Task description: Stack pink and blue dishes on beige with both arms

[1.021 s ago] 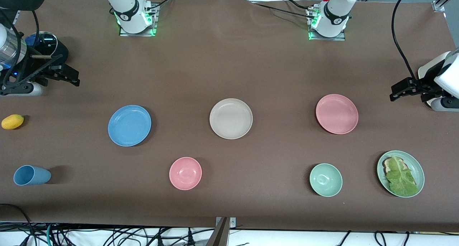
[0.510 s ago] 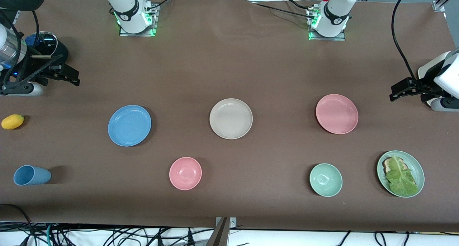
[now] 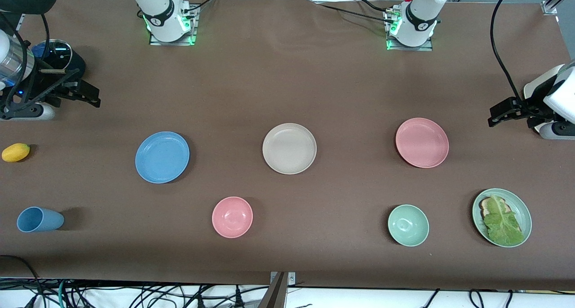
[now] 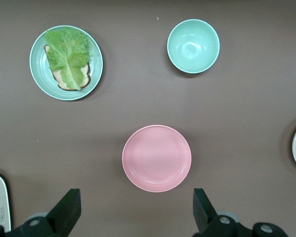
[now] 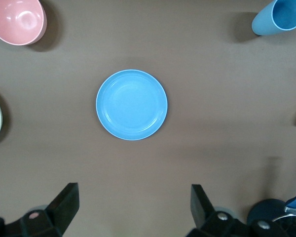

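Beige plate [image 3: 289,148] mid-table, between blue plate [image 3: 162,156] and pink plate [image 3: 422,142], all 3 apart. Left gripper [image 4: 133,210] over pink, right gripper [image 5: 131,207] over blue, both spread, empty.

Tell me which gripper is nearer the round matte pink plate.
Left. The left gripper, open, hangs beside the round matte pink plate; the right gripper, open, hangs beside the blue plate.

Along the table's edge nearest the front camera: a blue cup [image 3: 39,219] standing upright at the right arm's end, then a small pink bowl [image 3: 232,217], then a pale green bowl [image 3: 408,225], then a green plate [image 3: 521,204] carrying lettuce [image 3: 502,221] over a slice of bread [image 3: 485,204], at the left arm's end. Farther from that camera than the cup, a yellow lemon [image 3: 15,152]. Underneath everything, a brown table [image 3: 287,83].
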